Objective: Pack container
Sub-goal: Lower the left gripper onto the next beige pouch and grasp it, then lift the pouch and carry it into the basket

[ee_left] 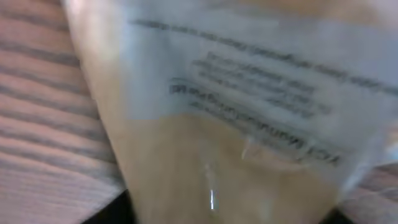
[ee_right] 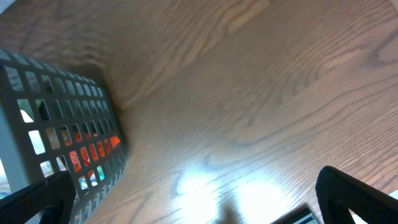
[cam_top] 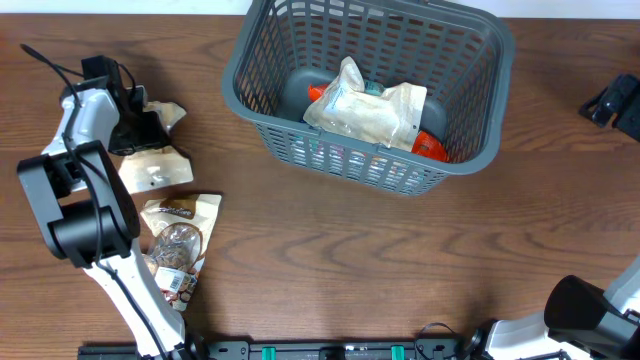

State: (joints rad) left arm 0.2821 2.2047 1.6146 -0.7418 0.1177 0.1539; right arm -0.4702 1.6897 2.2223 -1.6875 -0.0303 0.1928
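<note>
Near right, my right claw (ee_right: 193,183) hangs high over the bench (cam_top: 340,260), fingers spread wide with nothing between them. My left arm (cam_top: 90,200) stretches away along the left side, the left claw (cam_top: 138,122) down on a cream pouch (ee_left: 236,124); I cannot tell whether it grips. The container (cam_top: 350,160) sits far centre, mouth up, long axis left to right, holding pale packets (cam_top: 365,110) and an orange one (cam_top: 430,147).
</note>
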